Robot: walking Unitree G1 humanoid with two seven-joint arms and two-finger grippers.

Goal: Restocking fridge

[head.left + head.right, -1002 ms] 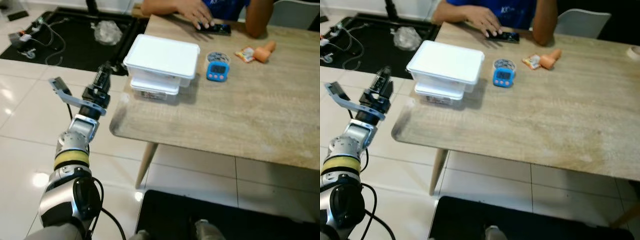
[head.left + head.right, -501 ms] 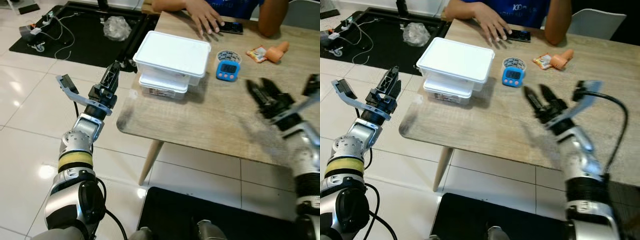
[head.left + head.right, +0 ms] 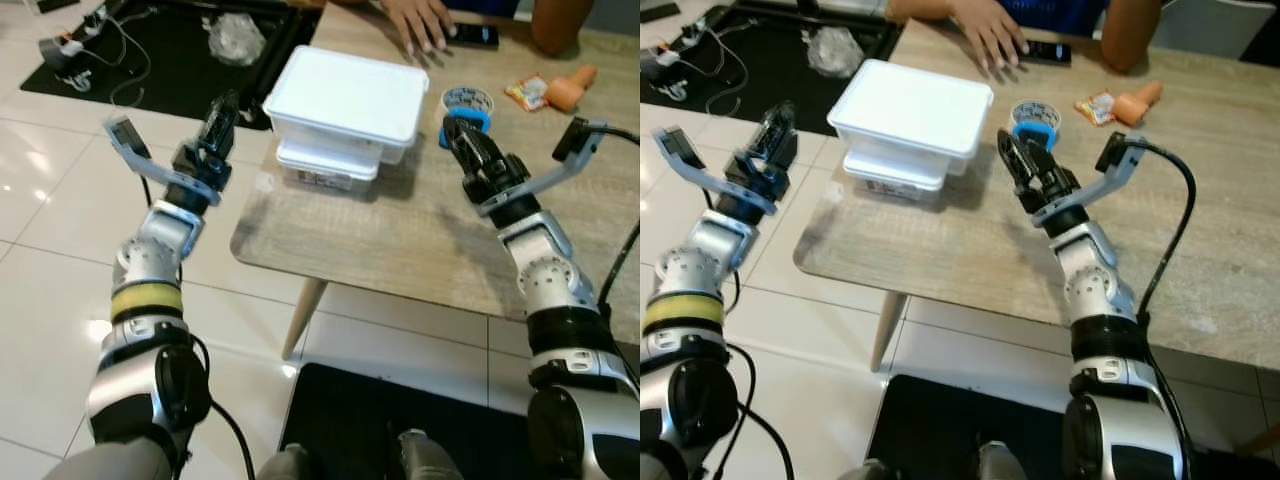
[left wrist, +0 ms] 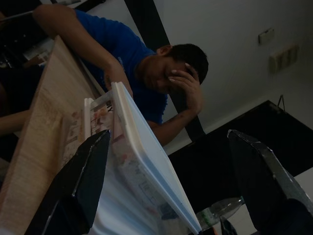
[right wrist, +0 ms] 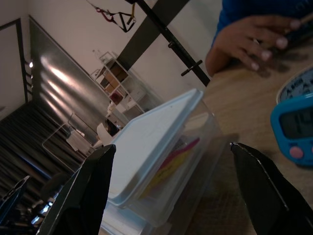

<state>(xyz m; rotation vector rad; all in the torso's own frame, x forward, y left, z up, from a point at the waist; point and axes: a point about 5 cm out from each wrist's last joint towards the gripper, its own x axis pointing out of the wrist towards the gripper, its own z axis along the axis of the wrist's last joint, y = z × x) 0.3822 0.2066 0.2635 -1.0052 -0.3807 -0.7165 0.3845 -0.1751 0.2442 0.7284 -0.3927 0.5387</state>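
Two white-lidded plastic containers (image 3: 340,115), the larger stacked on the smaller, sit near the left front corner of a light wooden table (image 3: 470,240), with both of the robot's arms raised on either side of the stack. The left gripper (image 3: 218,125) hovers off the table's left edge, level with the stack and just beside it, its two black fingers spread wide, as the left wrist view shows with the containers (image 4: 132,171) framed between them. The right gripper (image 3: 1025,165) is held over the tabletop on the stack's right side, close to but not touching it, fingers likewise parted wide; in the right wrist view the clear-walled containers (image 5: 161,161) sit between the fingers, with colourful contents visible through the side. Just behind the right gripper, a small blue digital timer (image 3: 462,118) rests on the table beside a round patterned item (image 3: 467,98). Farther toward the back right, an orange object (image 3: 566,90) and a small snack packet (image 3: 522,93) lie together. At the far edge a person in a blue shirt leans on the table, one hand (image 3: 990,35) resting next to a dark phone (image 3: 1048,52). Off the table's left side, a black mat (image 3: 150,60) on the white tiled floor holds cables and a crumpled clear bag (image 3: 236,38).
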